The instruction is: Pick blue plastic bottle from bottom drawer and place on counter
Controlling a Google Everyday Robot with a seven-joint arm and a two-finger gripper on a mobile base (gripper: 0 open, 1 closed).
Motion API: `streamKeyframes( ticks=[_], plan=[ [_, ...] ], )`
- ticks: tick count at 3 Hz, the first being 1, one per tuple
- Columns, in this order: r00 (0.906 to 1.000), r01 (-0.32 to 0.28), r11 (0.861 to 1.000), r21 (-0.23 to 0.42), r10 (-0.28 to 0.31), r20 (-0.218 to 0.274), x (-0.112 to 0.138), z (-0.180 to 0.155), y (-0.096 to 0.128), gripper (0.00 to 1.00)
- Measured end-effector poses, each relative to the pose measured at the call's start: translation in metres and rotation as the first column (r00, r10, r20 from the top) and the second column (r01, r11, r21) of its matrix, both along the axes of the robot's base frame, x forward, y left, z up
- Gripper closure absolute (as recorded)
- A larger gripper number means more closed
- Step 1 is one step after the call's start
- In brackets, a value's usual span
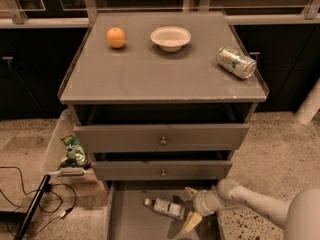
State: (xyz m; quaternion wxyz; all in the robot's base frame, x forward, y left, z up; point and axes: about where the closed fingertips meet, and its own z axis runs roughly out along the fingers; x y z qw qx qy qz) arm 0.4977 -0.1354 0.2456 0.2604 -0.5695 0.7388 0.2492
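The blue plastic bottle (165, 207) is small and clear with a white cap. It lies on its side on the floor of the open bottom drawer (135, 224). My gripper (191, 206) hangs over the drawer just right of the bottle, with its two cream fingers spread apart, one toward the cabinet and one toward the front. It holds nothing and stands apart from the bottle. The counter (160, 74) is the flat grey top of the cabinet above.
On the counter stand an orange (116, 37), a white bowl (170, 37) and a dented green-and-silver can (235, 62) lying at the right edge. Two knobbed drawers (162, 139) sit above the bottom one. A white bin with a green bag (73, 151) stands at left, with cables on the floor.
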Motion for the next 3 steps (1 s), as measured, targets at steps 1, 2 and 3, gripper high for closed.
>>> streamKeyframes(
  ticks=[1, 2, 3],
  plan=[
    [0.9983, -0.026, 0.999, 0.028, 0.024, 0.054, 0.008, -0.027, 0.011, 0.0],
    [0.9935, -0.044, 0.998, 0.035, 0.04, 0.106, 0.015, -0.049, 0.024, 0.0],
    [0.9899, -0.045, 0.998, 0.036, 0.039, 0.137, 0.023, -0.069, 0.038, 0.0]
  ],
)
